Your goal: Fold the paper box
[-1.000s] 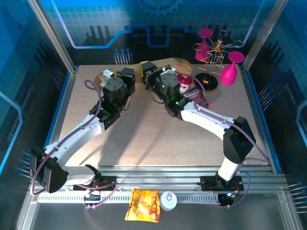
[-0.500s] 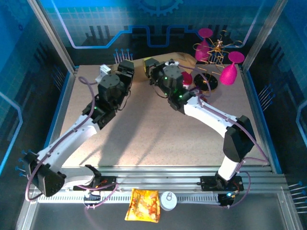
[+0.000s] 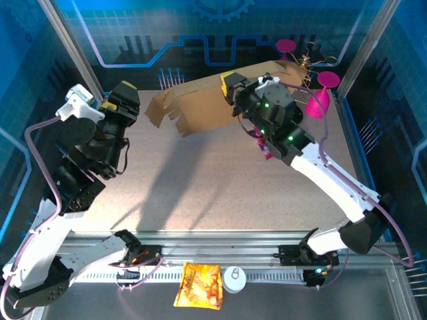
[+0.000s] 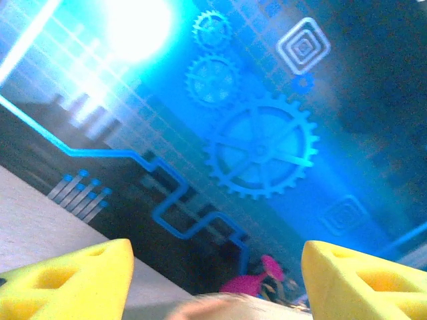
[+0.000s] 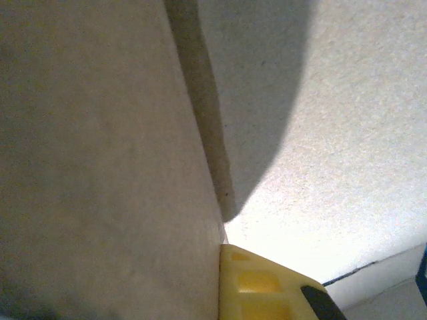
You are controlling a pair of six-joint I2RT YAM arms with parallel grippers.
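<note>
The paper box [image 3: 200, 107] is a creased brown cardboard sheet with flaps, hanging tilted in the air over the back of the table. My right gripper [image 3: 230, 83] is shut on its right upper part. In the right wrist view the cardboard [image 5: 100, 167] covers the left side, and one yellow finger [image 5: 260, 287] presses against it while the other is hidden behind the sheet. My left gripper [image 3: 123, 93] is raised to the left of the box, apart from it. In the left wrist view its yellow fingers [image 4: 67, 280] stand wide open with nothing between them, and a blurred edge of the box [image 4: 220, 308] shows below.
Pink wine glasses [image 3: 317, 100] and a gold wire stand [image 3: 303, 63] are at the back right. A purple snack packet [image 3: 265, 152] lies under the right arm. An orange-yellow snack bag [image 3: 199, 285] and a white round lid [image 3: 235, 279] rest on the front rail.
My left gripper opened, let go of the box and drew back up and to the left. My right gripper closed on the box and lifted it off the table.
</note>
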